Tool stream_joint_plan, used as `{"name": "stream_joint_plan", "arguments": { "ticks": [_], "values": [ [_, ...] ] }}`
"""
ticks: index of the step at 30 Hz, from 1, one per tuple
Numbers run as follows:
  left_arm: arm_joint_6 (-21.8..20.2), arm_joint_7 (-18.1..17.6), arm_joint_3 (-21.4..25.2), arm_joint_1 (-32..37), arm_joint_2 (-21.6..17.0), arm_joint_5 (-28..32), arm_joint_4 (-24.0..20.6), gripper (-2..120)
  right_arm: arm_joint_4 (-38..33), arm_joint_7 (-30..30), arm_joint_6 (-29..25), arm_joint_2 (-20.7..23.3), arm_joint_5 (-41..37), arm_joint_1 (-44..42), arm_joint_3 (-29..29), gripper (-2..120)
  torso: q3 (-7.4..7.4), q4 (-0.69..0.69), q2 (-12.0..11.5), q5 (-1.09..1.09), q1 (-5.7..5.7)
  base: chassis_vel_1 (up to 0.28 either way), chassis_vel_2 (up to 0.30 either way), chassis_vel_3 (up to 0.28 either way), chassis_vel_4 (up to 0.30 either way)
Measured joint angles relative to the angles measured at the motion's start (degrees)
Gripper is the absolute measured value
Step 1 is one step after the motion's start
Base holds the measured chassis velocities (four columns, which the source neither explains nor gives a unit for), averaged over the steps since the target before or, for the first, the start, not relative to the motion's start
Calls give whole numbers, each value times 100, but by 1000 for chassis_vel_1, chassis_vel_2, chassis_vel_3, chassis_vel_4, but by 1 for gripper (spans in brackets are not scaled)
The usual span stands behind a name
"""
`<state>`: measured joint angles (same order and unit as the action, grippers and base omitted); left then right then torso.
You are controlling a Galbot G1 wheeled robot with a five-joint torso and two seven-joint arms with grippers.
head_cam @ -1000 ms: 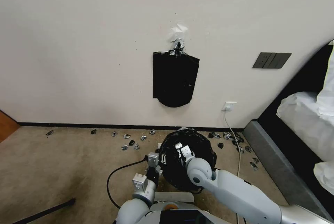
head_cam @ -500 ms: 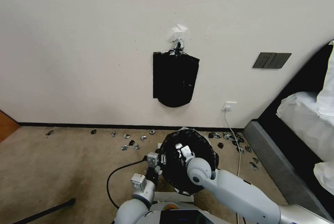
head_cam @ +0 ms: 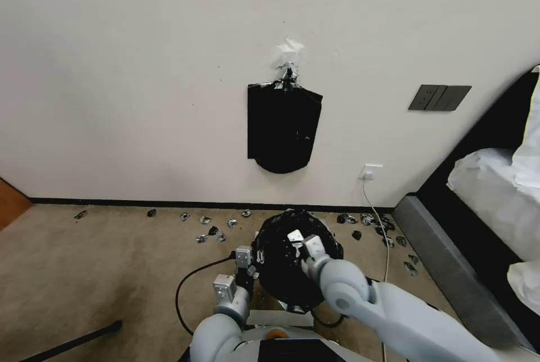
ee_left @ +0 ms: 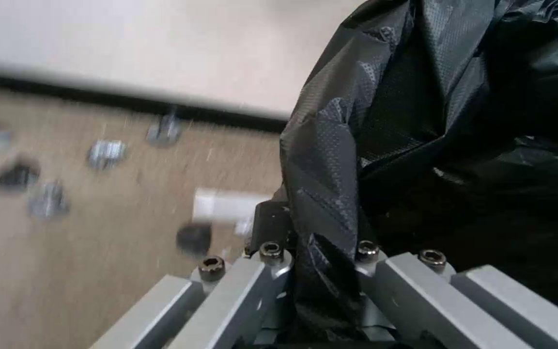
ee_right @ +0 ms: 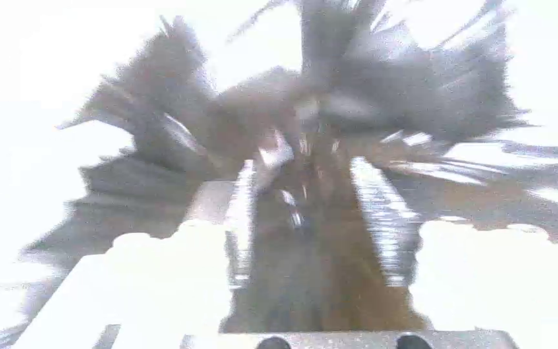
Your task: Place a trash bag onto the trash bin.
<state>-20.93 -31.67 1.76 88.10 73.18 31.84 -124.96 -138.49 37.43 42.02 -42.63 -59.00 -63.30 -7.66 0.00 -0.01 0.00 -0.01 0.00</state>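
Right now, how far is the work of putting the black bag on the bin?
Done: the crinkled glossy black plastic trash bag is opened out. In hand: the left tool pinches its edge; the right tool is at its top. Left: seating it; no bin rim is visible beneath the plastic.

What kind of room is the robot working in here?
Probably a bedroom or hotel room: a bed with white bedding stands on the right, the floor is beige carpet, and a wall socket sits low on the wall.

A flat smooth black plastic pack (head_cam: 283, 130) hangs on the cream wall (head_cam: 129, 69). Small black scraps (head_cam: 211, 232) litter the tan carpet (head_cam: 84, 272) near a white socket (head_cam: 370, 171).
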Motion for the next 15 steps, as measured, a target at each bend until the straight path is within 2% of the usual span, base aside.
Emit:
{"name": "stream_joint_plan", "arguments": {
  "ticks": [2,3,6,7,10,15],
  "values": [
    [-171,-267,-28,-135,57,237,130,2,-133,-207,-1,40,85,-334,351,60,0,0,0,2,0,0,0,0,0],
    [-171,-267,-28,-135,57,237,130,2,-133,-207,-1,40,85,-334,351,60,0,0,0,2,0,0,0,0,0],
    [-339,-610,-45,-367,83,641,324,2,-231,-422,-5,91,230,-717,722,75,0,0,0,2,0,0,0,0,0],
    [-339,-610,-45,-367,83,641,324,2,-231,-422,-5,91,230,-717,722,75,0,0,0,2,0,0,0,0,0],
    [-441,-712,-7,-589,86,822,558,2,-240,-442,-3,81,324,-841,820,89,0,1,0,3,0,0,0,0,0],
    [-507,-778,19,-791,72,1153,729,2,-196,-442,-2,15,329,-778,797,99,1,1,0,0,0,0,0,0,0]
  ]
}}
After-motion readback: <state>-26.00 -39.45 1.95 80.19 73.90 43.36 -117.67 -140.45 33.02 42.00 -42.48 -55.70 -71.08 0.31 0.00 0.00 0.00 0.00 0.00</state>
